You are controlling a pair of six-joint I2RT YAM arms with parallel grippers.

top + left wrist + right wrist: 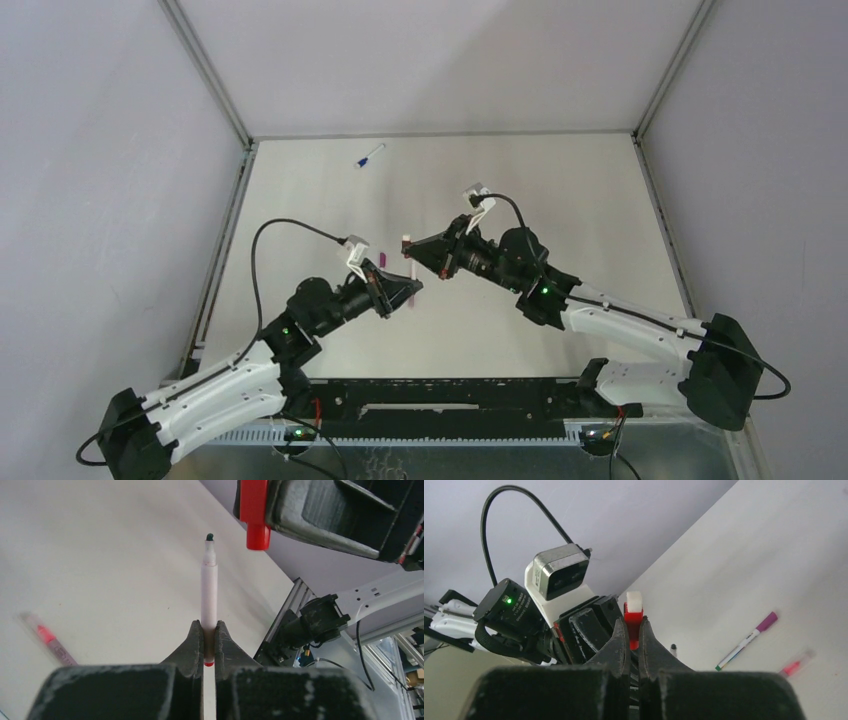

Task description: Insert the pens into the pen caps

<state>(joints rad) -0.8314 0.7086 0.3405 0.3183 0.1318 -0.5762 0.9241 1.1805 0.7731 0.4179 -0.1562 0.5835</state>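
Uncapped white pen (209,595) near red cap (255,515)

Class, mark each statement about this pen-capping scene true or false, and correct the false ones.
1. The left gripper grips a white pen. True.
2. The right gripper is empty. False: it is shut on a red cap.
3. The white pen's tip sits inside the red cap. False: tip and cap are apart.
4. A pen with a blue end lies on the table, away from both grippers. True.
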